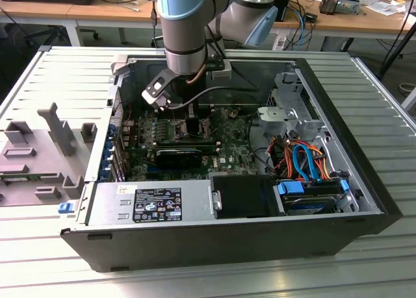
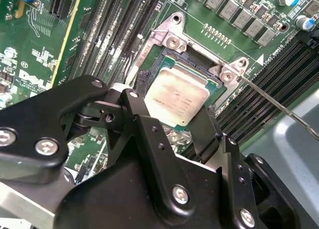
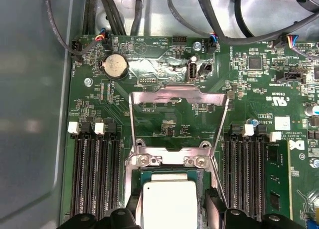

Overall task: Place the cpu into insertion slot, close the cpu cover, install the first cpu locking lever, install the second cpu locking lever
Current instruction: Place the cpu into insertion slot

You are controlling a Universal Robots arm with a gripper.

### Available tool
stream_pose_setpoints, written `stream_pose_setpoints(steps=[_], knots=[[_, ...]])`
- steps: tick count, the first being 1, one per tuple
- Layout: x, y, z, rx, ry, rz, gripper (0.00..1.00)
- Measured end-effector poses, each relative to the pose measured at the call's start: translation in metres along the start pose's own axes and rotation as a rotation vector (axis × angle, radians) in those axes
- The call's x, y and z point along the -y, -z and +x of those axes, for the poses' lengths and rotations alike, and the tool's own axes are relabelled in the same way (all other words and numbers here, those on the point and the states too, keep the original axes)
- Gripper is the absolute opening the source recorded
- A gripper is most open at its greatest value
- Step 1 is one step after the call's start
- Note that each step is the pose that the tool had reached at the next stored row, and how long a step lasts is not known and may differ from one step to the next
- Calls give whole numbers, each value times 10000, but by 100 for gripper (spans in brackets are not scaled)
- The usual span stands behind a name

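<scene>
The cpu (image 3: 169, 201) is a square chip with a dull silver top, and it lies level in the mouth of the insertion slot (image 3: 167, 158), just inside the silver rim. My gripper (image 3: 172, 211) is shut on the cpu, one black finger (image 2: 137, 109) against each of two opposite edges. In the second wrist view the cpu (image 2: 177, 97) covers most of the insertion slot (image 2: 172, 39). The cpu cover (image 3: 179, 92) stands swung up and open behind the slot. A thin locking lever (image 2: 279, 107) sticks out free. In the exterior view my gripper (image 1: 174, 113) hangs over the motherboard.
Long black memory slots (image 3: 94, 174) flank the socket on both sides. A coin battery (image 3: 114, 66) and black cables (image 3: 199, 14) lie beyond the cover. The case holds a power supply (image 1: 153, 204) and a drive with blue clips (image 1: 312, 194). A grey fixture (image 1: 52, 142) sits outside.
</scene>
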State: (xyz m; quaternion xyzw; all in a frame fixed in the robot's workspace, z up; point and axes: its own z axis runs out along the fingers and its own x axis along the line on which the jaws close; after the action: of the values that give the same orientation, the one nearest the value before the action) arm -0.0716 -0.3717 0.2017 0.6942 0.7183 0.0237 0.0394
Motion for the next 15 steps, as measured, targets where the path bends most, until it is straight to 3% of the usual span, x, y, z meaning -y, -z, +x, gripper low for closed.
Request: stream_pose_setpoints(steps=[2, 6, 8, 15], knots=[[2, -15, 0, -38, 34, -2, 62], [2, -16, 0, -38, 34, -2, 62], [1, -17, 1, -40, 34, -3, 54], [1, -17, 1, -39, 35, -2, 54]])
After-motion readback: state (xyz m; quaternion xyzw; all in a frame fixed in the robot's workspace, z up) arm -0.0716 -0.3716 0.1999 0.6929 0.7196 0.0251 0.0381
